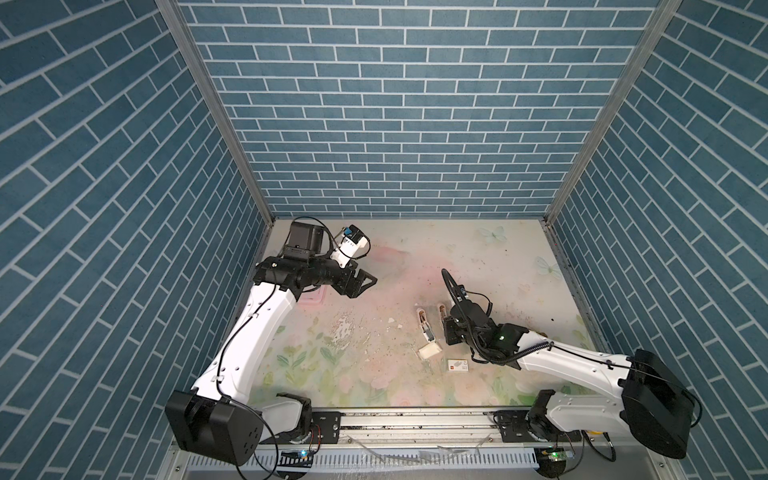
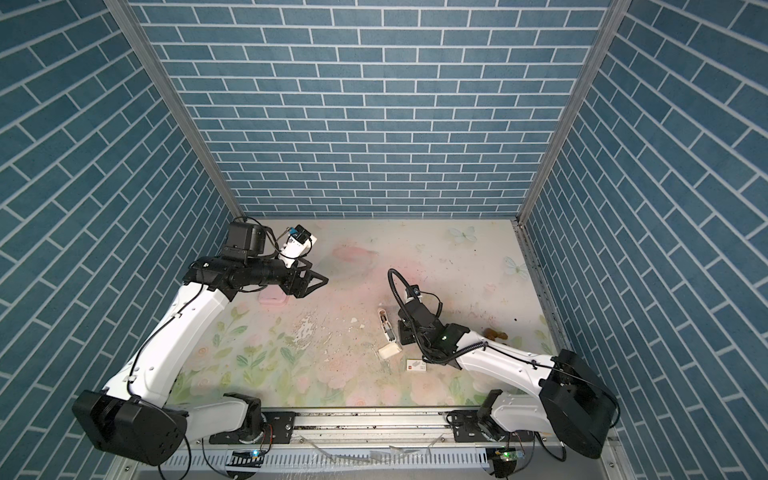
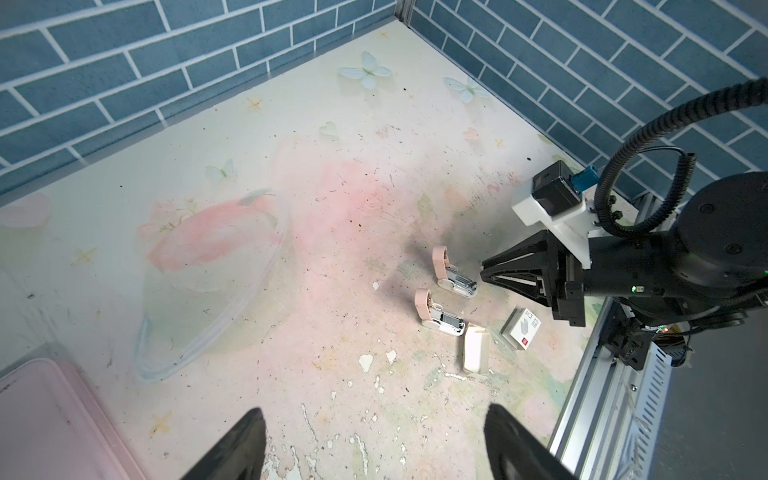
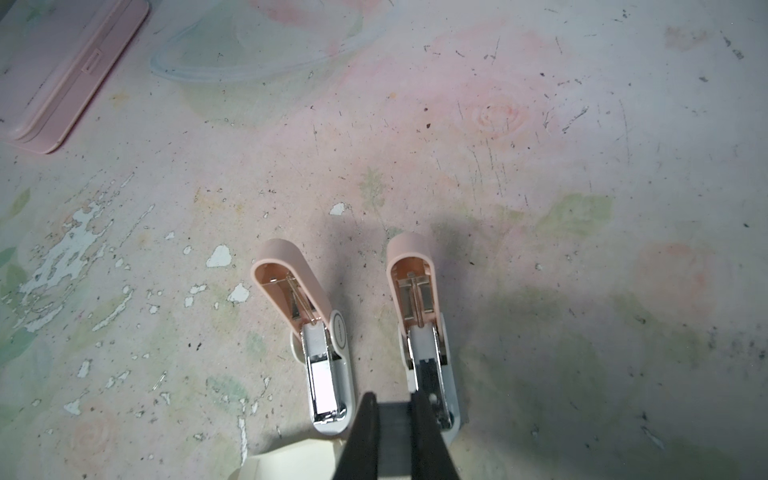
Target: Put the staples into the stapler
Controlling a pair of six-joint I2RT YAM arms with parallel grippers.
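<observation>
Right end effector (image 4: 393,401) is pinched nearly together on a grey strip of staples (image 4: 394,424). Its tips are down over the metal channel of the open stapler (image 4: 428,332) on the right arm's side. Can't tell from the wrist view whether the strip actually touches the channel. Second stapler (image 4: 322,357) sits just beside it, pink top flipped up too, with a bright metal strip (image 4: 324,386) lying in its channel.

Left end effector (image 3: 376,411) is spread wide and empty. It hangs above the table (image 1: 478,257) well apart from all that, over by the left wall near a flat pink lid (image 3: 45,415).

Room-wise, there's lots of bare table toward the back wall and the far right corner. It's tighter on the front side. The plain white card tray (image 3: 476,349) lies just beside the second stapler's base there. The white sleeve with the red square (image 3: 521,328) is near the tray, close under the right arm. A clear plastic dish (image 3: 208,282) lies flat between the two arms, well apart from the staplers.
</observation>
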